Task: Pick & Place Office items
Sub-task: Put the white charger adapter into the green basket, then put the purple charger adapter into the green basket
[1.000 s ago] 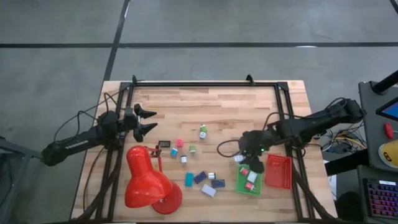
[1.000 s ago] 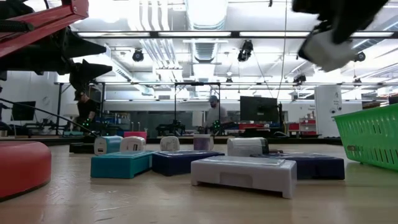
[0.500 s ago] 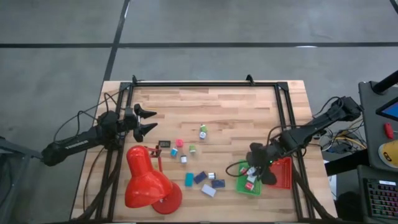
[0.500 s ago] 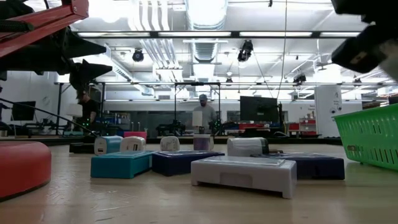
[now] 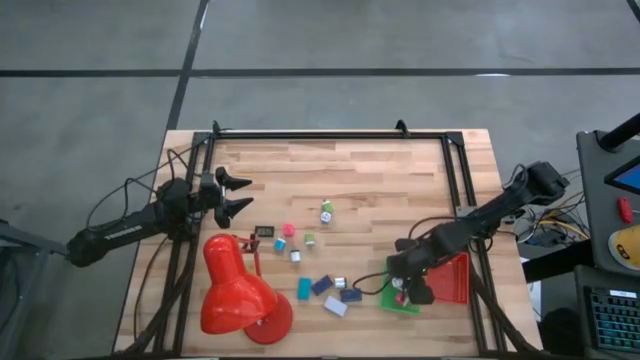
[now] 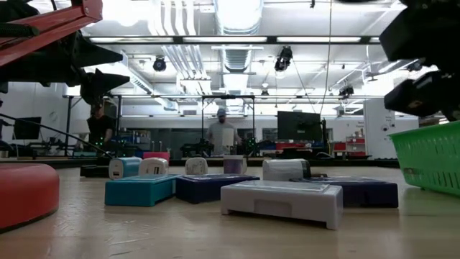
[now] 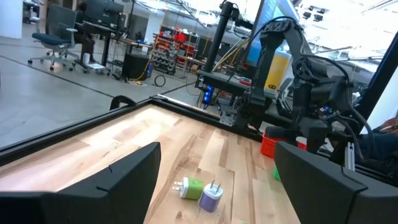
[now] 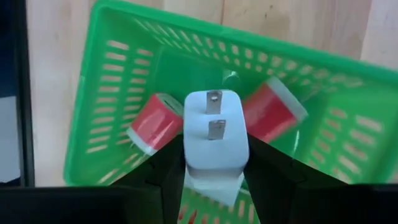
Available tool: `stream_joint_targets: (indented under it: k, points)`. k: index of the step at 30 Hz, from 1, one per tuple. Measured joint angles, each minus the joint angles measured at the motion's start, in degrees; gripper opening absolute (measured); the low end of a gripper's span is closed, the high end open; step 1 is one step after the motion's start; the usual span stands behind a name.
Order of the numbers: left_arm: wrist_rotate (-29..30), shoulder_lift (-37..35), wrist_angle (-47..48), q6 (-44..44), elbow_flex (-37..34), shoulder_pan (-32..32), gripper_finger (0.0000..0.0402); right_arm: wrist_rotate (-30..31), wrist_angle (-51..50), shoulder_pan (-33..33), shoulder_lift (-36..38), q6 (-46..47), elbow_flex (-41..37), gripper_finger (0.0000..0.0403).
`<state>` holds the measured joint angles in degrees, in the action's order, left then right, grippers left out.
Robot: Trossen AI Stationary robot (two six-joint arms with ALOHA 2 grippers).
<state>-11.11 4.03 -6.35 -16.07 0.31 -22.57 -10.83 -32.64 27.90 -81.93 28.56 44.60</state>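
My right gripper [image 5: 406, 286] hangs over the green basket [image 5: 392, 301] near the table's near right edge, shut on a white plug cube [image 8: 216, 133] with two metal prongs. Two red plug cubes [image 8: 154, 124] [image 8: 274, 111] lie in the basket below it. Several small cubes and flat blocks, among them teal [image 5: 304, 288], dark blue [image 5: 350, 295] and white [image 5: 335, 306], lie on the wood at mid-table. My left gripper [image 5: 240, 194] hovers open over the table's left side, far from them. My right gripper pinches the white plug cube by its two opposite side faces [image 8: 188, 149], one dark finger [image 8: 169, 169] on each. The fingers point down from above. The cube is lifted clear over the green basket [image 8: 106, 99], its pronged face toward the wrist camera.
A big red desk lamp [image 5: 238, 290] stands at the near left corner. A red tray [image 5: 452, 276] sits right beside the green basket. A black frame rail [image 5: 330, 135] runs around the table. A green and a lilac plug cube [image 7: 200, 190] lie ahead of the left gripper. People stand far behind.
My right gripper has carried the white plug cube toward the table's near edge, from beside the green basket's far end to a spot over the basket. Its fingers have stayed shut on the cube.
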Motion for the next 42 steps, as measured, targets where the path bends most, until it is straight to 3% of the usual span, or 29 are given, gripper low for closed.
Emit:
stream_joint_targets:
  k: [32,37,42]
  points:
    - [0.00,0.00,0.00,0.01,-0.01,0.00,0.0320,0.67,0.11,-0.04,2.97,-0.02,0.00,0.0162]
    - [0.00,0.00,0.00,0.00,0.00,-0.02,0.0320,6.68,-0.52,-0.07,8.95,-0.81,0.00,0.0162]
    - [0.00,0.00,0.02,0.01,-0.01,0.00,0.0320,18.61,1.12,-0.03,16.01,-6.99,0.00,0.0162]
